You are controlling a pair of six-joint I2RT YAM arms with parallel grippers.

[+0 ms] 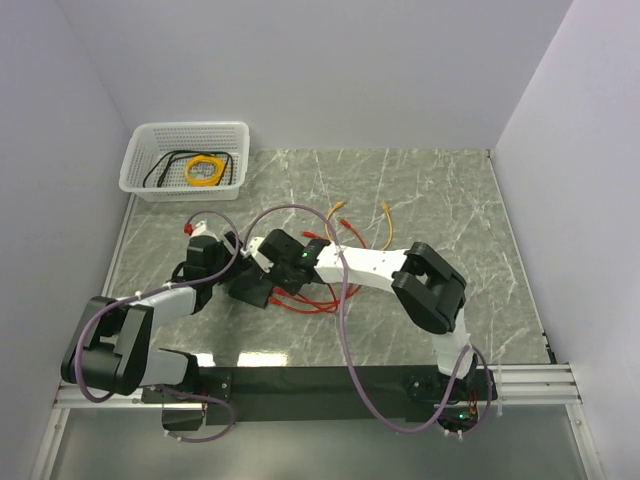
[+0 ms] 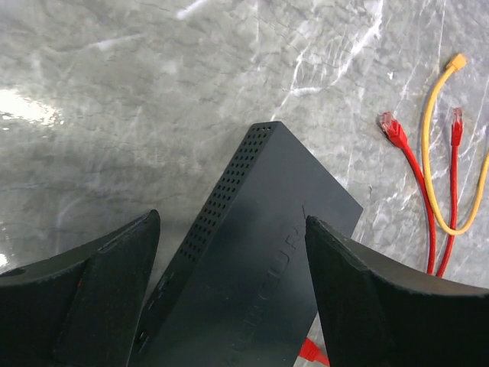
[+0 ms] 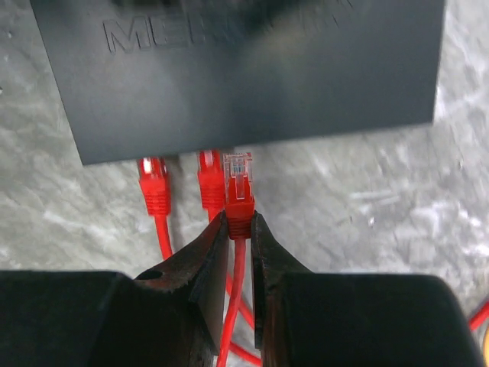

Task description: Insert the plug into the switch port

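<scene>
The black switch point(image 1: 252, 287) lies on the marble table between both arms. In the left wrist view the switch point(image 2: 252, 260) sits between the wide-spread fingers of my left gripper point(image 2: 231, 219), which are not closed on it. My left gripper point(image 1: 232, 275) is at the switch's left end. My right gripper point(image 3: 239, 222) is shut on the red boot of the plug point(image 3: 238, 180). Its clear tip points at the front edge of the switch point(image 3: 244, 69) and stops just short of it. The port itself is hidden under that edge. My right gripper point(image 1: 272, 268) is just in front of the switch.
Two other red plugs point(image 3: 153, 183) point(image 3: 208, 180) sit at the switch's front edge, left of the held one. Loose red point(image 2: 391, 130) and orange-yellow point(image 2: 457, 61) cord ends lie beyond the switch. A white mesh basket point(image 1: 185, 160) with coiled cords stands at the back left.
</scene>
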